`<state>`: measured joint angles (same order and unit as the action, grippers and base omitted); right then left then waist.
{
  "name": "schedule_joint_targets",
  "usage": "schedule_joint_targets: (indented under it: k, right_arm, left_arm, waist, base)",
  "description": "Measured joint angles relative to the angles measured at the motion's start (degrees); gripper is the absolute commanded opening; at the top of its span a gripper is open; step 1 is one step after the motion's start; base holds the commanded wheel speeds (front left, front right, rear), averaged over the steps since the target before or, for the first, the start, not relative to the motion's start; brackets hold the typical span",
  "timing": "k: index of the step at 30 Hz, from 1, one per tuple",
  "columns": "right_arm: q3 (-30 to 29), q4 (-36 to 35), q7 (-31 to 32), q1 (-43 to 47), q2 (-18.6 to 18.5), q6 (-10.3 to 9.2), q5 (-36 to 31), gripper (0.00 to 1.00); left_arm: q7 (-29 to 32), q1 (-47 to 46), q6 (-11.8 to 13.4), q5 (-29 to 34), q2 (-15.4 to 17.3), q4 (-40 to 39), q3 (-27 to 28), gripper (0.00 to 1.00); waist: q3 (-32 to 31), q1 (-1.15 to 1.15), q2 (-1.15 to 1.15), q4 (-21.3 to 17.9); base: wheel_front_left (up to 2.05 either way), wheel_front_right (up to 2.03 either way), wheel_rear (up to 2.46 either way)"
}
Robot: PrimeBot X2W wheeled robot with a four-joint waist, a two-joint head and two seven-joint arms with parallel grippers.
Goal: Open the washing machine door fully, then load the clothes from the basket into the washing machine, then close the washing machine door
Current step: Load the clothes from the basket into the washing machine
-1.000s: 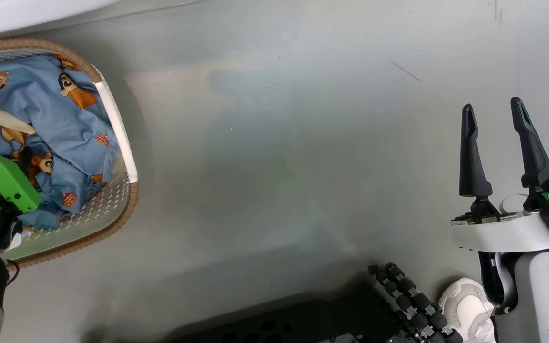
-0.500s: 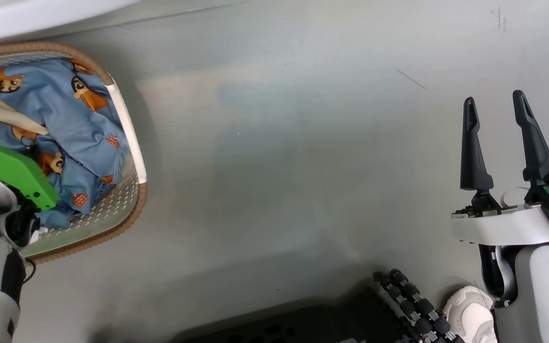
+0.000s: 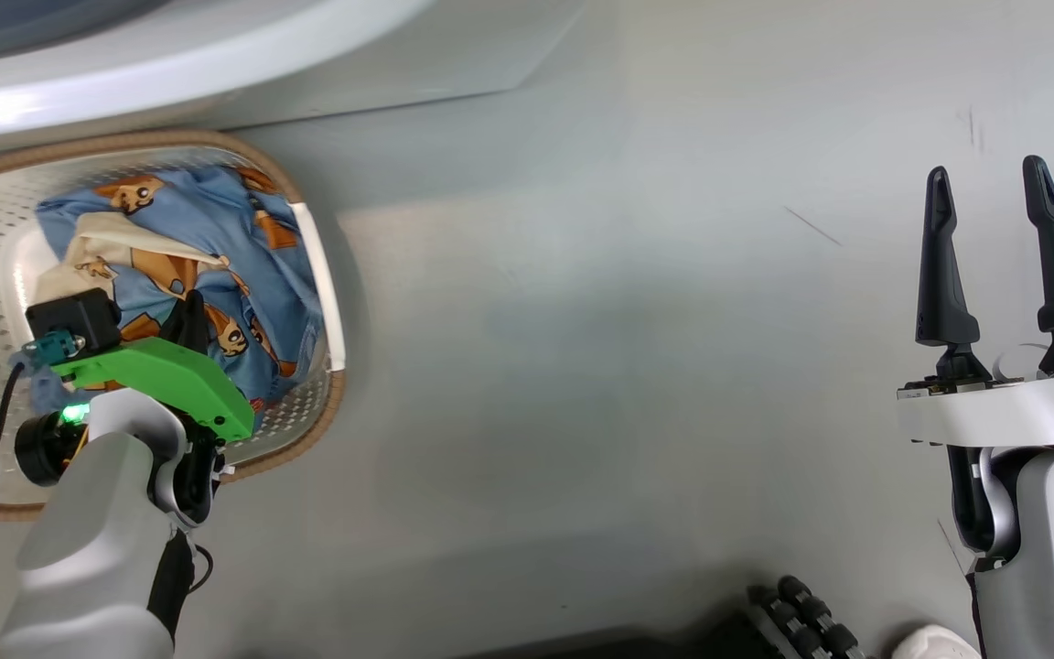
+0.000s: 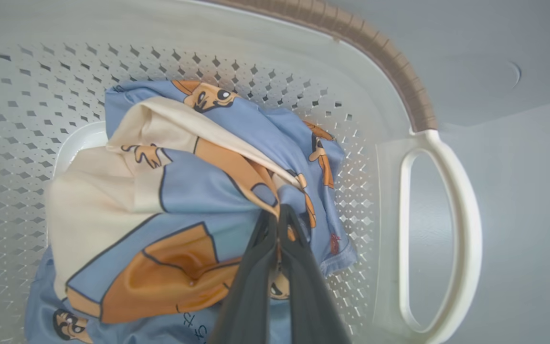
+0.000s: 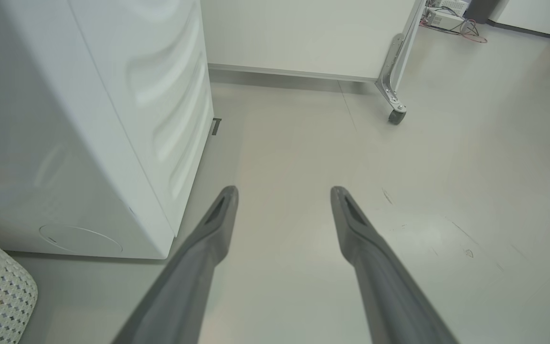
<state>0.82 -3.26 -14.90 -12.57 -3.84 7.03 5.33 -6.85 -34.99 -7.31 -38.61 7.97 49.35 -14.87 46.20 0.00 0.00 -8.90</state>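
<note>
Since a second ago the head camera has swung, so the basket (image 3: 328,428) now lies further toward the middle of the head view and more of a white curved surface shows along its top edge. Over the same second, the left arm has come further into that view, its green wrist plate over the near side of the basket.

The left end effector (image 4: 279,216) reaches down into the basket. Its two dark fingers are pressed together, with a bunched fold of the clothes (image 4: 194,191) pinched at their tips. The clothes, light blue with orange-brown cartoon figures and cream patches, lie heaped inside the basket against its perforated wall, near the white side handle (image 4: 466,229).

The basket stands on the grey floor (image 3: 600,366), just beside the front corner of the washing machine (image 5: 112,119), as the right wrist view shows.

The right end effector (image 3: 986,172) hangs over bare floor well apart from the basket. Its fingers are spread wide with nothing between them. Beyond it, a white panel on a caster (image 5: 396,116) stands on the floor.
</note>
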Motion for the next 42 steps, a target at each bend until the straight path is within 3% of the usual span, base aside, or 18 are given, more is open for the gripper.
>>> schedule_joint_targets:
  k: [8,28,42]
  right_arm:
    - [-0.81,1.34,-0.01,0.05,-1.18,0.00,0.00,1.00]
    - [-2.55,4.28,0.00,8.91,-1.67,0.00,0.10,1.00]
    - [-2.23,5.69,0.00,16.72,-1.57,0.00,0.93,1.00]
  left_arm:
    - [-5.69,2.99,0.00,-2.59,-1.97,-2.32,-1.65,0.00]
    - [-7.40,13.95,0.00,-5.46,-2.98,-9.93,-2.93,0.00]
    - [-7.42,24.34,0.00,-3.38,-2.07,-20.19,1.63,0.00]
  waist:
    - [-5.85,0.00,0.00,3.71]
    - [-22.59,0.00,0.00,11.02]
    - [-34.60,0.00,0.00,13.56]
  base:
    - [0.00,0.00,0.00]
    - [0.00,0.00,0.00]
    - [0.00,0.00,0.00]
